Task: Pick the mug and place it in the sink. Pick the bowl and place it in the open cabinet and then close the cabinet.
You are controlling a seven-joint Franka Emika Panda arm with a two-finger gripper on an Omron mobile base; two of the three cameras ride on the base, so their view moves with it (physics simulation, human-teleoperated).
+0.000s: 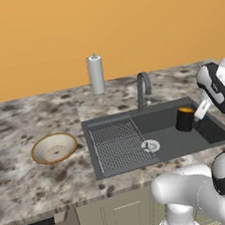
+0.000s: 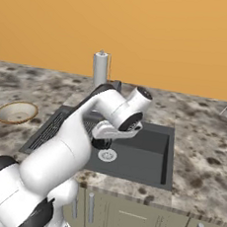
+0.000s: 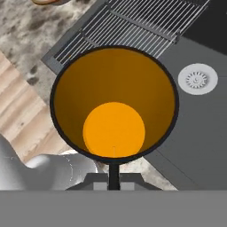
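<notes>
One risk: the gripper [image 3: 113, 176], jaws clamped on the handle of the mug [image 1: 185, 119], holds it at centre right of the left base view, over the sink [image 1: 215, 132]; released there, it may tip.

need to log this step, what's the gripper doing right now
gripper: shut on the mug, holding it over the sink.
</notes>
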